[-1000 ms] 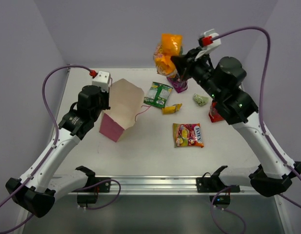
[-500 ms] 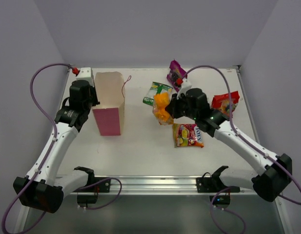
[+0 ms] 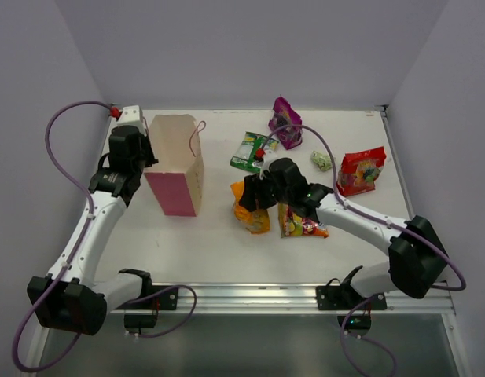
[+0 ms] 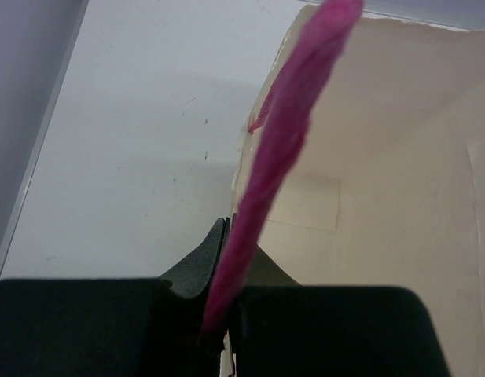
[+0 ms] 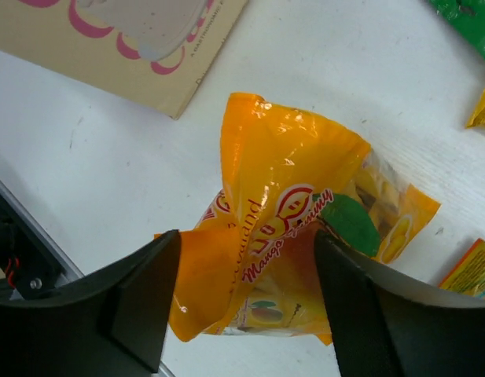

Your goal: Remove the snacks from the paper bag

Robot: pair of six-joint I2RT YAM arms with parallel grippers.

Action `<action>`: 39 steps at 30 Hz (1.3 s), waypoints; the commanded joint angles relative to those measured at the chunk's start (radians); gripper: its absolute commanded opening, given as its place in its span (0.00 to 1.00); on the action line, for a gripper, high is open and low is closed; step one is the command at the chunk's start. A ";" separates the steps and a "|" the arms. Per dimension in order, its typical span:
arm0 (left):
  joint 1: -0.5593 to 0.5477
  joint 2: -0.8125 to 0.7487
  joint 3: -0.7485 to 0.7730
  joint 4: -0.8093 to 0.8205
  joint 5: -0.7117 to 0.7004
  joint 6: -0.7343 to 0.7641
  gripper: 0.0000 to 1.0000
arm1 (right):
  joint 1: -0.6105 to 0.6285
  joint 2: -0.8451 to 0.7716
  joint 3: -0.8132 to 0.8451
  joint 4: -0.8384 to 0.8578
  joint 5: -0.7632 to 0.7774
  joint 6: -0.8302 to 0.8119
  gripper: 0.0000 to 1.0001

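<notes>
The paper bag (image 3: 179, 161) stands upright at the left, beige with a pink side. My left gripper (image 3: 148, 153) is shut on its pink side edge (image 4: 289, 133); the beige inside (image 4: 383, 157) shows past the fingers. An orange mango packet (image 3: 250, 210) lies crumpled on the table right of the bag. My right gripper (image 3: 255, 198) hovers over it, open, its fingers either side of the packet (image 5: 289, 196) without pinching it. Other snacks lie out: a green packet (image 3: 252, 151), a magenta-purple one (image 3: 285, 122), a red one (image 3: 361, 170), a pale green piece (image 3: 322, 160) and a yellow-red candy bag (image 3: 303, 221).
The right forearm crosses above the candy bag. The right wrist view shows the bag's printed face (image 5: 148, 55), a green packet corner (image 5: 470, 20) and a yellow scrap (image 5: 484, 110) at its edges. The table's metal rail (image 3: 250, 294) runs along the near edge.
The right arm came down from high at the back with the orange packet, set it on the table near the bag and opened. The left arm stood the bag upright, further left.
</notes>
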 commanded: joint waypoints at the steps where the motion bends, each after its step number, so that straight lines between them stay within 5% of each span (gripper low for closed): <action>1: 0.032 0.034 0.028 0.106 0.030 -0.027 0.00 | 0.012 -0.079 0.104 -0.015 -0.017 -0.041 0.74; 5: 0.063 0.099 0.060 0.154 0.075 -0.032 0.00 | 0.012 -0.159 0.194 -0.173 -0.023 -0.077 0.92; 14: 0.111 0.174 0.123 0.171 0.102 -0.007 0.00 | 0.010 -0.418 0.250 -0.320 0.166 -0.119 0.99; 27: 0.111 0.084 0.259 0.022 0.133 -0.007 0.92 | 0.010 -0.656 0.326 -0.417 0.566 -0.169 0.99; 30: 0.111 0.042 0.317 -0.061 0.142 0.008 1.00 | 0.010 -0.699 0.370 -0.445 0.673 -0.192 0.99; 39: 0.109 -0.186 0.434 -0.196 0.187 0.056 1.00 | 0.010 -0.904 0.404 -0.442 0.818 -0.335 0.99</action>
